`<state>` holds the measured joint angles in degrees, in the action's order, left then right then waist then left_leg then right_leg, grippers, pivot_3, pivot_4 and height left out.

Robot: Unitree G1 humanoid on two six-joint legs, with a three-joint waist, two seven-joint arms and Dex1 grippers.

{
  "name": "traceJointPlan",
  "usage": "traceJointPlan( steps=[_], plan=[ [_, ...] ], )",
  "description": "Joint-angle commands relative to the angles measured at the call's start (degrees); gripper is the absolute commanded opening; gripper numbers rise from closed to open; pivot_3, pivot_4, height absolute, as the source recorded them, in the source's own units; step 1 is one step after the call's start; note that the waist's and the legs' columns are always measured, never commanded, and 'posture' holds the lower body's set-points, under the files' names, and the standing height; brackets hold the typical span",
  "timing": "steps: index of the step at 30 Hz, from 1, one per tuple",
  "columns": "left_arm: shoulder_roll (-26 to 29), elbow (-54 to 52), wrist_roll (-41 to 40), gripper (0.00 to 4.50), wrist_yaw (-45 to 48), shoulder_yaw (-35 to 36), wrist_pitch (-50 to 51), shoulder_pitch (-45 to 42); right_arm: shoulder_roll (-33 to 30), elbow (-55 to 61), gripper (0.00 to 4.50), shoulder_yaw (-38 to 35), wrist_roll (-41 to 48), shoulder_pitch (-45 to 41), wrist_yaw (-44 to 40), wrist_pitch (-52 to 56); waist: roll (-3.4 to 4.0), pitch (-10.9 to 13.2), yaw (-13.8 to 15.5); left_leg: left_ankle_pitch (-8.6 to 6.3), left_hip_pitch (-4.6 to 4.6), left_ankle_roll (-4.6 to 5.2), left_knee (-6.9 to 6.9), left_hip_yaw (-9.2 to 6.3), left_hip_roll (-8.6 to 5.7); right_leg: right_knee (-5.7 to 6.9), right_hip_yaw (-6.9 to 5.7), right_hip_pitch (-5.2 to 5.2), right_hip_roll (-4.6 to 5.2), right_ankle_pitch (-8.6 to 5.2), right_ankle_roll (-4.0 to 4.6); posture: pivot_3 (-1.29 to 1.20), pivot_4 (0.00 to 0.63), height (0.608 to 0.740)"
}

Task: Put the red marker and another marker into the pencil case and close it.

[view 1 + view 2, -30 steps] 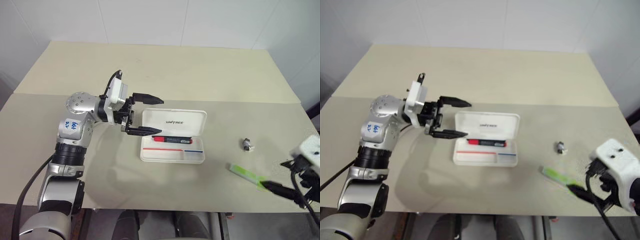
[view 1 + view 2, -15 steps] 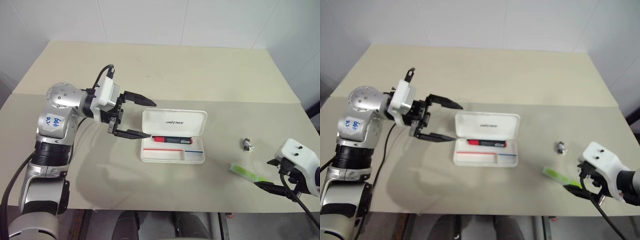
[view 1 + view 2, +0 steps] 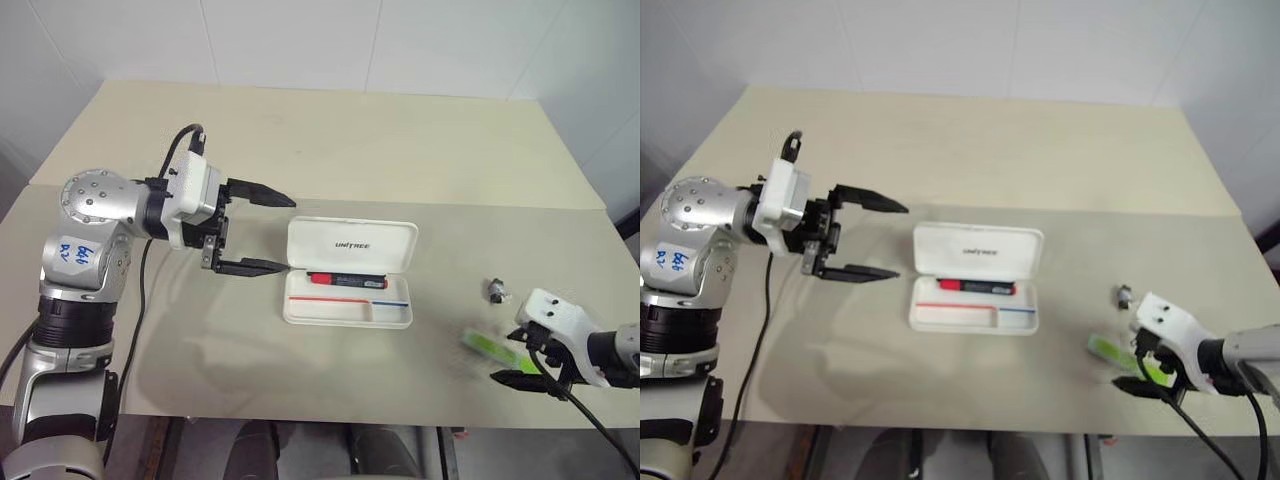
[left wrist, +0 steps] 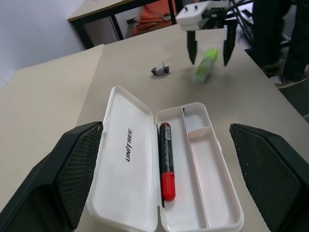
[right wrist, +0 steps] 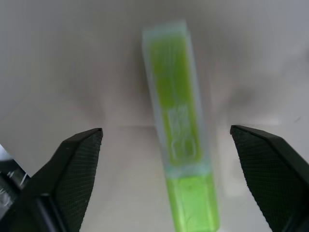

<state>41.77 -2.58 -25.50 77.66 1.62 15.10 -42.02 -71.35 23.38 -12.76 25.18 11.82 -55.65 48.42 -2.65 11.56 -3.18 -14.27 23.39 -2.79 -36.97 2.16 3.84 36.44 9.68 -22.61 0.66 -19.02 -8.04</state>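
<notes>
The white pencil case lies open mid-table, lid folded back. The red marker rests inside its tray, also clear in the left wrist view. My left gripper hovers open just left of the case, holding nothing. A light green highlighter lies flat near the table's front right. My right gripper is lowered over it and open. In the right wrist view the highlighter sits between the two fingers, touching neither.
A small dark metallic clip lies on the table behind the highlighter. The table's front edge runs close under the right gripper. A dark table and an orange thing stand beyond the right side.
The right gripper has come down and now straddles the highlighter. The left gripper has drawn back to the left, away from the case.
</notes>
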Motion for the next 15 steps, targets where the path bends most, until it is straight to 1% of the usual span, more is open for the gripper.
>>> traceJointPlan(
  steps=[1, 7, 12, 15],
  plan=[
    [1.10, -2.09, -1.24, 4.50, -0.96, 1.71, -0.17, -0.08, -0.91, -2.20, 3.23, 0.13, -3.21, 0.96, -0.51, -2.25, 0.00, 0.00, 0.01, 0.00, -0.01, 0.00, 0.00, 0.00, 0.00, 0.01, 0.00, 0.00, 0.00, 0.00, 0.00, 0.00, 0.150, 0.740],
    [0.80, -1.85, -1.04, 4.50, -1.58, 1.47, -0.61, -0.30, 0.97, -2.27, 1.12, 0.12, -4.84, 0.52, 0.07, -4.22, 0.00, 0.00, 0.02, 0.00, -0.02, 0.00, -0.03, 0.00, 0.00, 0.05, -0.01, 0.01, -0.01, 0.00, 0.00, 0.00, 0.150, 0.740],
    [0.14, -0.21, -0.45, 4.50, -1.68, 0.82, -1.77, -1.19, 1.81, -1.76, 1.09, 0.57, -7.01, -0.44, 1.33, -6.54, 0.00, 0.00, -0.13, 0.00, -0.03, 0.00, -0.09, 0.00, 0.00, 0.06, 0.00, 0.03, -0.01, 0.01, -0.02, 0.00, 0.150, 0.740],
    [-0.17, 1.36, 0.18, 4.50, -1.39, 0.31, -3.03, -1.71, 0.96, -1.86, 1.09, -0.12, -7.63, -2.93, -0.82, -11.47, -0.01, 0.00, -0.35, 0.00, -0.08, 0.00, -0.11, 0.06, 0.01, 0.06, 0.02, 0.06, -0.01, 0.02, -0.02, 0.00, 0.150, 0.740]
  ],
)
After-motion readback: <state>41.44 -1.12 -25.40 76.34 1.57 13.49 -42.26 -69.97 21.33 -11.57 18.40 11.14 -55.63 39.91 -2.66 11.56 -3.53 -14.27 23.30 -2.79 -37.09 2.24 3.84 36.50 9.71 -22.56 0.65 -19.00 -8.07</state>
